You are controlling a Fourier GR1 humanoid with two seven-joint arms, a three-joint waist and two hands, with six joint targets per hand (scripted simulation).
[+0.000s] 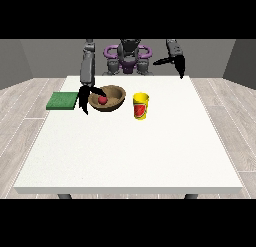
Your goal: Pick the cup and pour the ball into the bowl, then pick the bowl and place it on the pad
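Observation:
A brown wooden bowl (114, 95) sits on the white table (130, 146), left of centre, tipped toward the camera. A red ball (102, 99) lies inside it. The hand at the view's left (86, 97) hangs at the bowl's left rim, one finger over the rim near the ball, others pointing down beside the bowl. A yellow cup (141, 106) with a red label stands upright just right of the bowl. The green pad (63, 100) lies flat at the table's left edge. The hand at the view's right (176, 62) is raised above the far right of the table, fingers splayed, holding nothing.
The robot's torso (128, 56) stands behind the table's far edge. The near half of the table reaches toward the camera, with its front edge low in the view.

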